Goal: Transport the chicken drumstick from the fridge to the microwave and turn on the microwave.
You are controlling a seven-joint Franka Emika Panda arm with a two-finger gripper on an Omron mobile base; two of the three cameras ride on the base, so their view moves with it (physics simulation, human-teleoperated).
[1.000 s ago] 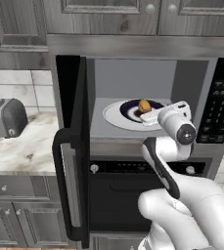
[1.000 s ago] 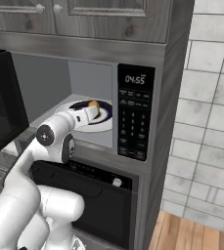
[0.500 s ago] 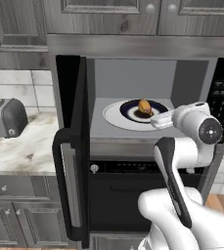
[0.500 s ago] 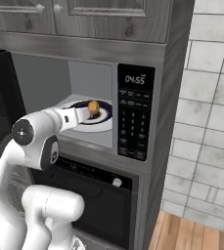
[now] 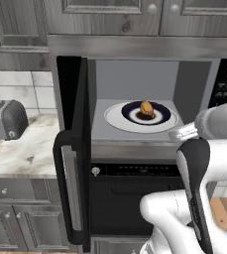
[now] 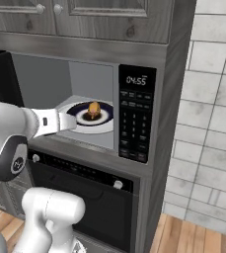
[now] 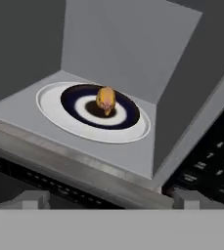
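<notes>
There was one microwave with one open door, and inside it one white turntable, one dark blue plate and one chicken drumstick. Below sat one black oven. One grey toaster stood on the counter, and two cabinet knobs showed above

Straight ahead of the claw, the microwave floor carries a white turntable. A dark blue plate lies on the turntable, and the chicken drumstick sits at that plate's middle, just beyond the claw and clear of it.
</notes>
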